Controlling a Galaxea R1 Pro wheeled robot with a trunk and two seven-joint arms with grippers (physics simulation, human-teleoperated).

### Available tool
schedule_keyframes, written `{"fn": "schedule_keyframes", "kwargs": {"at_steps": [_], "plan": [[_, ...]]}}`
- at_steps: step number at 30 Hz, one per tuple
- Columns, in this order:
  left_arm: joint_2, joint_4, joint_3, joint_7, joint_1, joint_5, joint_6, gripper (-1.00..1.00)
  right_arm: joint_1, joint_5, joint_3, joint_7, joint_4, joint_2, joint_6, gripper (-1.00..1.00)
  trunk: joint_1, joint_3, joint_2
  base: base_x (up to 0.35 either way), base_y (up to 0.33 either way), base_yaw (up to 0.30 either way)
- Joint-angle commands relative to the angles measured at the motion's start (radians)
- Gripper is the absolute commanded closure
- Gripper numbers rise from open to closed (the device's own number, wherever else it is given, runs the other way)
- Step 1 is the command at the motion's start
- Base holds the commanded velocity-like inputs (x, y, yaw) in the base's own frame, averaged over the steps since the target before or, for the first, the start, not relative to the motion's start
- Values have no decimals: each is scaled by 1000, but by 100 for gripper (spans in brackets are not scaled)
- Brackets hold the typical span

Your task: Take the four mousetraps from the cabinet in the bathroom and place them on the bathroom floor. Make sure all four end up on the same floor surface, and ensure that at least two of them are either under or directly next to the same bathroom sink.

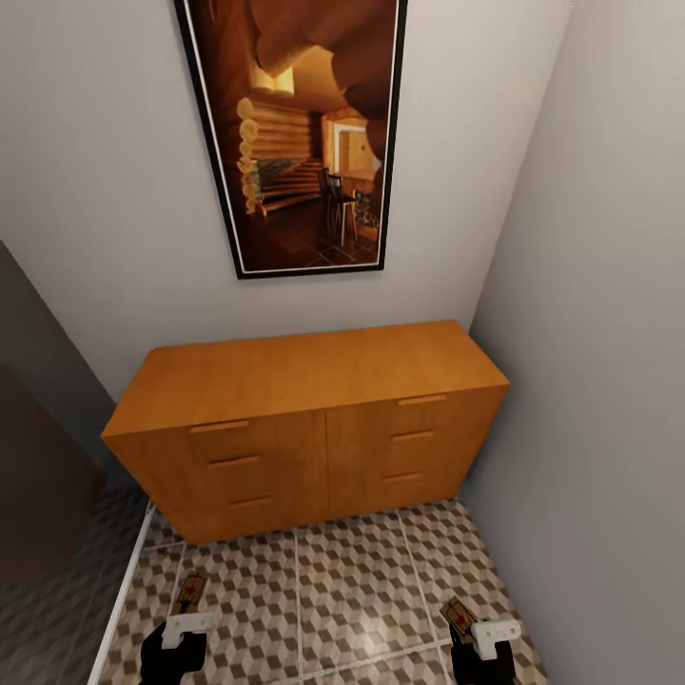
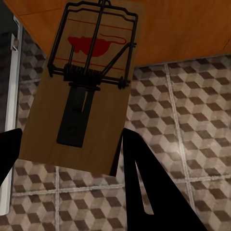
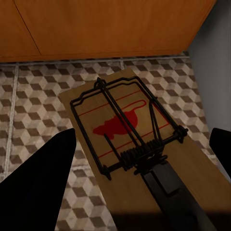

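Mousetraps: one brown board is clamped in the left gripper, a second in the right gripper, both held over the bathroom floor of cube-pattern tiles. Wrist views show each trap gripped at its near end between dark fingers, wire bar and red mouse print facing up. Ahead stands the cabinet, drawers shut, flush with the rear wall under a framed picture. A grey side wall bounds the right; a white strip edges the tiles at left.

Two mousetraps held above floor; cabinet shut.
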Motion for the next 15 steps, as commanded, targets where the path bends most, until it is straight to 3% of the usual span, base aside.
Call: {"fn": "schedule_keyframes", "kwargs": {"at_steps": [1, 15], "plan": [[0, 1, -7, 8, 0, -1, -2, 100, -1, -10, 8, -4, 6, 0, -5, 100, 1, 0, -2, 0, 0, 0], [0, 1, -7, 8, 0, -1, -2, 100, -1, -10, 8, -4, 18, 1, -10, 100, 1, 23, -2, 0, 0, 0]]}}
